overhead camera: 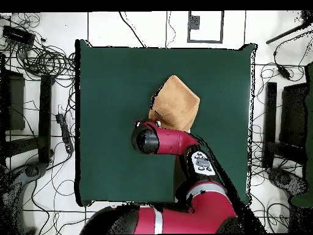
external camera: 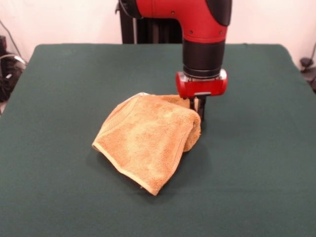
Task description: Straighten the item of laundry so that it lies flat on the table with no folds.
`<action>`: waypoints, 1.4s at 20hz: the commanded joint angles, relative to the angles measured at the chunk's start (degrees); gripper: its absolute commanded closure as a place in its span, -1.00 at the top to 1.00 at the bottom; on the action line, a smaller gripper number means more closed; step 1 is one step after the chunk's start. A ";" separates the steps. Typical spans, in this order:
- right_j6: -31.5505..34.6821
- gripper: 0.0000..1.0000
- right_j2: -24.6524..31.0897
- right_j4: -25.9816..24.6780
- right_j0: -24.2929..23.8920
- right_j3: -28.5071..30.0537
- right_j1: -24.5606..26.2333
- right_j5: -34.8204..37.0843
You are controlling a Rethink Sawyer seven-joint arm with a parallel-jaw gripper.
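Note:
The golden-orange towel (external camera: 148,140) lies near the middle of the green table (external camera: 256,173), folded over on itself with a rounded fold along its right side and a woven band near its left hem. My gripper (external camera: 199,114) stands upright at the towel's far right corner. Its narrow fingers are close together and pinch the towel's edge low at the table. In the overhead view the towel (overhead camera: 176,103) shows as a tilted square on the table (overhead camera: 110,92). There the arm's wrist (overhead camera: 148,140) covers the gripper and the towel's near corner.
The red and black arm (external camera: 202,29) comes down from the table's far edge. Cables and dark equipment (overhead camera: 36,67) lie on the floor around the table, outside its edges. Bare green cloth surrounds the towel on all sides.

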 commanded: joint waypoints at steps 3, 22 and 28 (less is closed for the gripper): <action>13.36 -1.00 8.24 4.20 2.59 3.21 2.89 -1.21; 14.81 -1.00 10.85 7.32 3.86 4.20 1.02 -1.27; 15.06 -1.00 10.96 8.73 4.41 3.97 0.95 -1.09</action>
